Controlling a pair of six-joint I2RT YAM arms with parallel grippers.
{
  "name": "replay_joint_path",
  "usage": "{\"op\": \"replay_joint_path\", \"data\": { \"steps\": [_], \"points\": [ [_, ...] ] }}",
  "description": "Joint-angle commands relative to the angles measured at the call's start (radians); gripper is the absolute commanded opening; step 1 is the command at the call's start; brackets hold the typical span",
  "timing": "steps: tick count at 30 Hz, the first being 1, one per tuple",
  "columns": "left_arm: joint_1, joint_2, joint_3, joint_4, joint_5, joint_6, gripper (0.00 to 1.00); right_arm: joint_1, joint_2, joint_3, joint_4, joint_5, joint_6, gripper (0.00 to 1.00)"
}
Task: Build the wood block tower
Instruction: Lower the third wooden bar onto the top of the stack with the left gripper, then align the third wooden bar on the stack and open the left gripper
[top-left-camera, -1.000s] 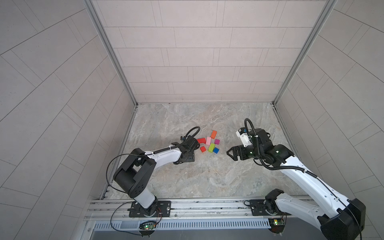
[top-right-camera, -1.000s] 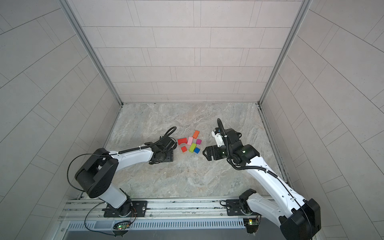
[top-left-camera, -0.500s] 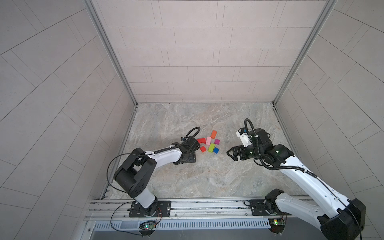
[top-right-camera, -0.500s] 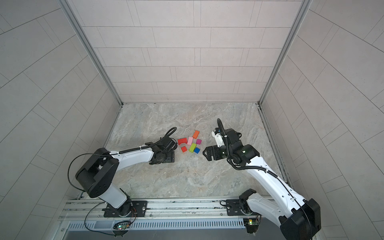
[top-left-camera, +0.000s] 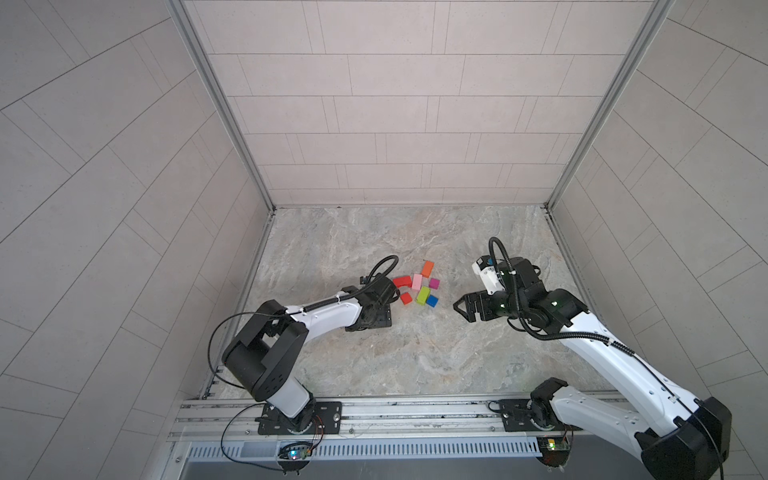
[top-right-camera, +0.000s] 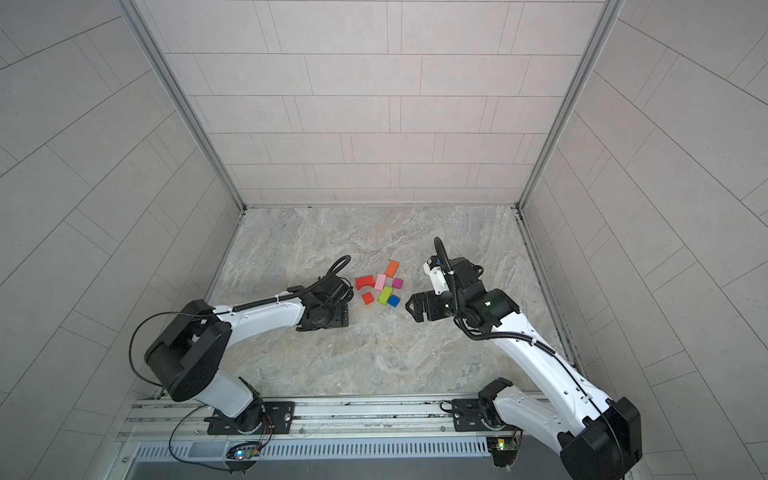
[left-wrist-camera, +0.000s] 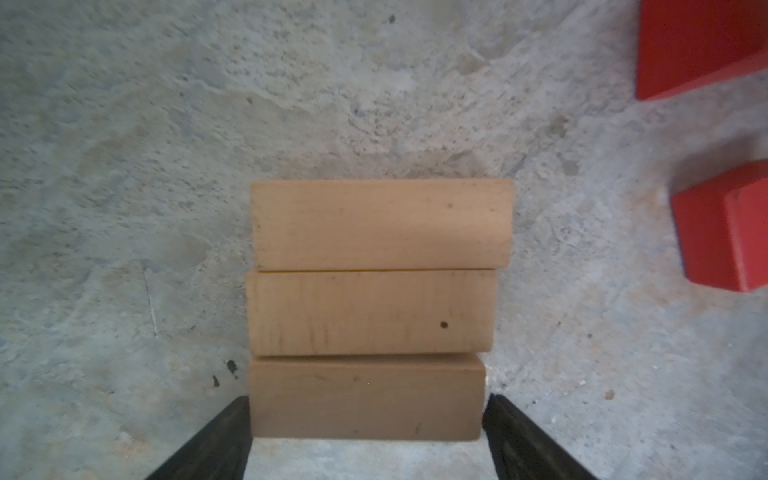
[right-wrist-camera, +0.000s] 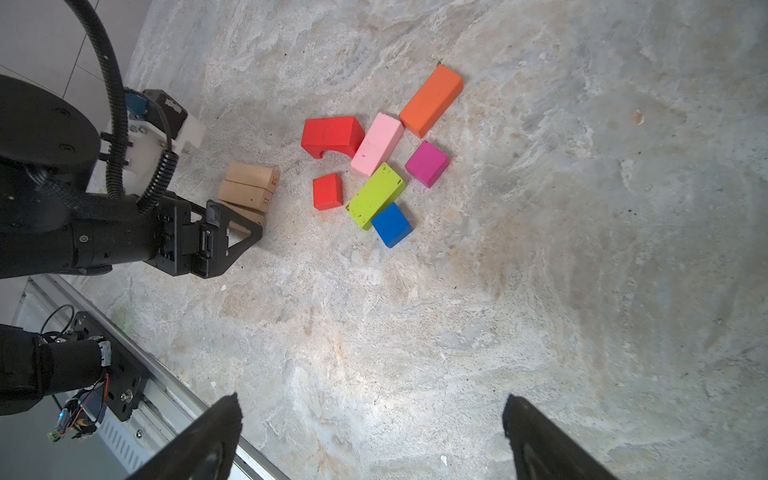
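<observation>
Basically: marble tabletop (top-left-camera: 415, 353), tiled walls (top-left-camera: 395, 124). Three tan bars (left-wrist-camera: 374, 311) flat side by side; left gripper (left-wrist-camera: 368, 399) straddles the nearest, jaws spread. Seven coloured blocks (top-right-camera: 384, 294) loose beside them mid-table: red arch (right-wrist-camera: 332, 135), red cube (right-wrist-camera: 327, 191), blue cube (right-wrist-camera: 390, 224), magenta cube (right-wrist-camera: 427, 163), pink oblong (right-wrist-camera: 376, 144), orange oblong (right-wrist-camera: 431, 101), lime oblong (right-wrist-camera: 376, 195). Right gripper (right-wrist-camera: 372, 401) spread wide, empty. Left arm (top-left-camera: 324, 318) hides the bars in both top views.

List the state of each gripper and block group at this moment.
tan bars, three lying flat, side by side, touching.
left gripper, open, straddling one outer tan bar lengthwise.
right gripper, open, empty, above the table.
coloured blocks, loose on the table, none stacked.
</observation>
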Motion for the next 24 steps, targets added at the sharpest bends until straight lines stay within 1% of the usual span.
{"op": "replay_joint_path", "data": {
  "steps": [1, 7, 13, 24],
  "points": [
    [-0.006, 0.009, -0.01, -0.024, -0.015, -0.009, 0.91, 0.0, -0.015, 0.003, -0.014, 0.006, -0.006, 0.99],
    [-0.006, 0.03, -0.006, -0.017, -0.014, -0.01, 0.85, 0.0, -0.019, 0.002, -0.018, 0.01, -0.01, 0.99],
    [-0.007, 0.038, 0.002, -0.019, -0.011, -0.011, 0.82, 0.0, -0.017, 0.002, -0.018, 0.011, -0.011, 0.99],
    [-0.007, 0.053, 0.03, -0.037, -0.017, -0.015, 0.81, 0.0, -0.025, 0.0, -0.02, 0.014, -0.015, 0.99]
  ]
}}
